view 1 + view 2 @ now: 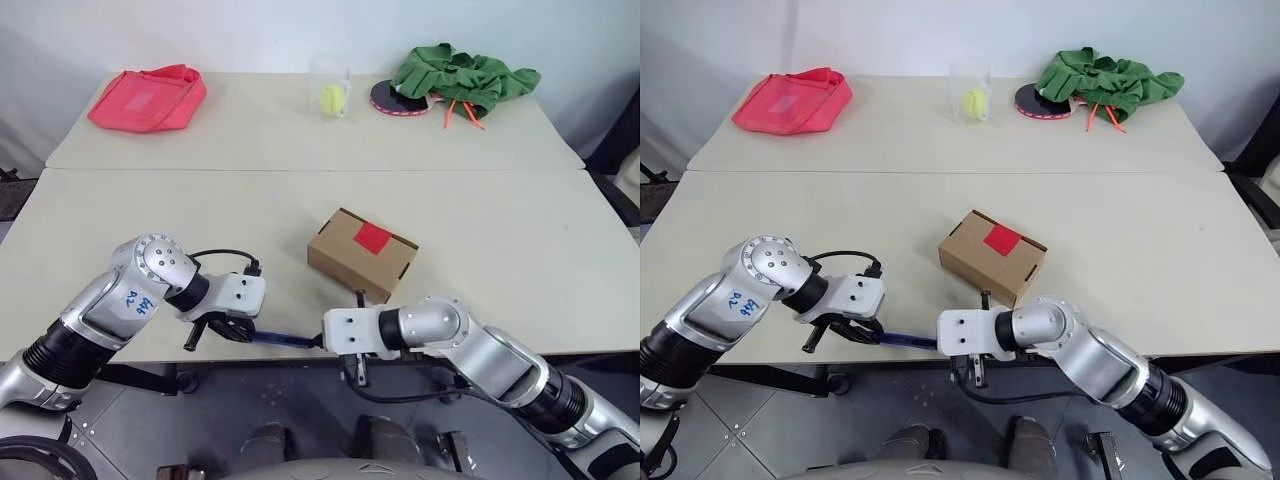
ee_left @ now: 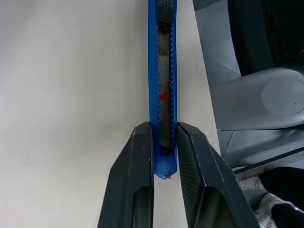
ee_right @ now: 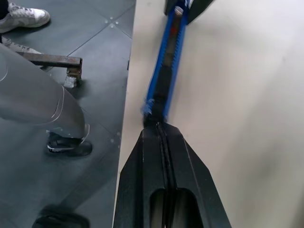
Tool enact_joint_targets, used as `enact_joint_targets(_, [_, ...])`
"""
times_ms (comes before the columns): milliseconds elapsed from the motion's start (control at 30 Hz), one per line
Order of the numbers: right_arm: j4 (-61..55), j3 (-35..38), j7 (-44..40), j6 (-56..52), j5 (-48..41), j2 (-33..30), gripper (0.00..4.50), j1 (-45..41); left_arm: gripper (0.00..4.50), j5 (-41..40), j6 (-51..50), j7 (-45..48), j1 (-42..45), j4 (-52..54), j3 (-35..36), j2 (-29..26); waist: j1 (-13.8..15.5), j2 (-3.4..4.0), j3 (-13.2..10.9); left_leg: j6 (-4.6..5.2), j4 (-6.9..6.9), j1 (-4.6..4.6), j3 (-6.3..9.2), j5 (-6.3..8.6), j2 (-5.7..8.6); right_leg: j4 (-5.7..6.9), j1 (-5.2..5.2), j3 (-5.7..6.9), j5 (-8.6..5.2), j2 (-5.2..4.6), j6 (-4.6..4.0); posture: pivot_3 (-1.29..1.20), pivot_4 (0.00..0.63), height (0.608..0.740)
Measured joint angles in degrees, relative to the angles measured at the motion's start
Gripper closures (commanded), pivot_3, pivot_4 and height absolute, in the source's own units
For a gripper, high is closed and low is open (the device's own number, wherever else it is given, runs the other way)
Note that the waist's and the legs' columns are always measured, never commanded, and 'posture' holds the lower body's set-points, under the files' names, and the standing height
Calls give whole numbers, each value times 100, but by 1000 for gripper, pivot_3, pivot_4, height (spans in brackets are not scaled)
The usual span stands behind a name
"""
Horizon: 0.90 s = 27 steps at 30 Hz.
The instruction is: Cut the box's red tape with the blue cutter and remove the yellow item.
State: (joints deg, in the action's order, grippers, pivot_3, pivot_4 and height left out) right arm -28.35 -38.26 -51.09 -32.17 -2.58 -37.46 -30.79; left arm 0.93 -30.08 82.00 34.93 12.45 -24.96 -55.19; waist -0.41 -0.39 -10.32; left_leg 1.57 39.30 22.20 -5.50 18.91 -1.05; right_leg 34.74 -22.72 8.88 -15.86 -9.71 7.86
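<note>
The left claw (image 1: 215,328) is clenched on one end of the blue cutter (image 1: 285,340), its two fingers (image 2: 137,180) pinching the blue body from both sides. The right claw (image 3: 159,124) is fully clenched, its tips meeting at the other end of the cutter; whether it pinches the blade or slider there cannot be told. The cutter spans the gap between the two claws, above the near edge of the counter (image 1: 520,250).

The box (image 1: 362,254) sits on the counter just beyond the right claw, apart from both claws. The red tape (image 1: 373,237) on its top face appears uncut and the flaps closed. The yellow item is presumably inside.

Risks from this position:
- The cutter hangs at the counter edge. If either claw loosens before the other has a firm hold, the cutter is likely to drop onto the counter.
- If the claws pull in opposing directions, the cutter may twist in the left claw's grip and point off line for the cut.
- An overextended blade could slice past the tape into the carton contents.

Containers: a clear cup (image 1: 331,88), far beyond both claws, holds a yellow-green ball (image 1: 331,98). A red-pink bag (image 1: 148,98) lies far beyond the left claw; its contents cannot be seen.
</note>
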Motion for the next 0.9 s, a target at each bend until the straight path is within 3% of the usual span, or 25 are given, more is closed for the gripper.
enact_joint_targets(533, [678, -56, -398, 951, 741, 501, 4500, -89, 4115, 104, -540, 12, -28, 264, -51, -69, -19, 7, 5, -14, 0, -14, -3, -3, -12, 16, 2, -8, -7, 13, -13, 0, 150, 740])
enact_joint_targets(900, [1309, -244, -472, 1313, 1172, 1201, 4500, -305, 4115, 120, -756, 46, -61, 296, -53, -125, -107, 18, 13, -24, 0, -23, -2, -7, -18, 34, 2, -10, -13, 16, -23, 0, 150, 740])
